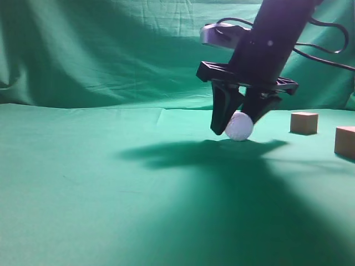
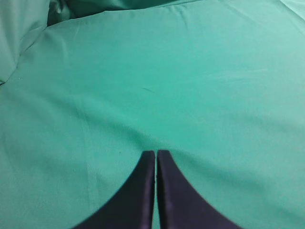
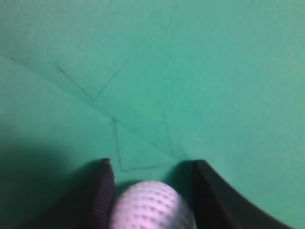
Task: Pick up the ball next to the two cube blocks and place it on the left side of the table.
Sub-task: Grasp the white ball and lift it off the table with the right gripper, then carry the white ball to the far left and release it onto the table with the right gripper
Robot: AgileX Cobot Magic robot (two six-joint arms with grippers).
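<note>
The ball (image 1: 239,127) is white and dimpled and sits low at the green table (image 1: 83,183), right of centre. My right gripper (image 1: 237,125) reaches down around it, with one black finger on each side and closed against it. In the right wrist view the ball (image 3: 151,206) fills the gap between the fingers of the right gripper (image 3: 151,164). The two cube blocks (image 1: 304,122) (image 1: 345,141) stand on the cloth to the right of the ball. My left gripper (image 2: 156,152) is shut and empty over bare cloth; it does not show in the exterior view.
Green cloth backdrop (image 1: 111,55) hangs behind the table. The right arm's cables (image 1: 327,52) loop at the upper right. The arm casts a broad shadow (image 1: 222,183) across the front middle of the table.
</note>
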